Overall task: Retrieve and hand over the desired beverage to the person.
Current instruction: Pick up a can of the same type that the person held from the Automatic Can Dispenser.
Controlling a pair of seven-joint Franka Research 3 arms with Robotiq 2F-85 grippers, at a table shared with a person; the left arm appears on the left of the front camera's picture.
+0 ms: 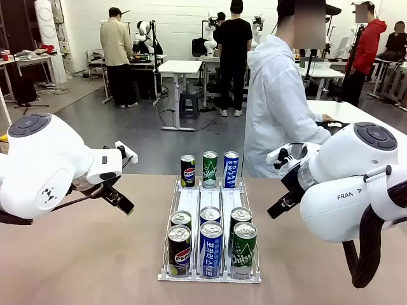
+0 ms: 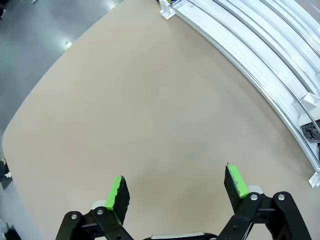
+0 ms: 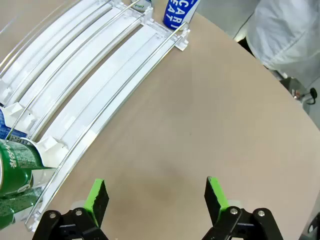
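A clear three-lane can rack (image 1: 210, 203) sits mid-table. At its far end stand a Pepsi can (image 1: 187, 171), a green Chilsung can (image 1: 210, 168) and a blue Pocari Sweat can (image 1: 231, 169). Several more cans of the same kinds crowd its near end (image 1: 210, 248). The person (image 1: 276, 108) in a white hooded jacket stands at the far side, turned sideways. My left gripper (image 2: 177, 189) hangs open over bare tabletop left of the rack (image 2: 260, 55). My right gripper (image 3: 156, 197) is open above the table right of the rack (image 3: 100, 95), near a green can (image 3: 17, 167) and the Pocari can (image 3: 177, 12).
The tan table (image 1: 82, 254) has free room on both sides of the rack. My two white arms (image 1: 44, 165) (image 1: 350, 184) bulk large at either side. Other people and tables stand far behind.
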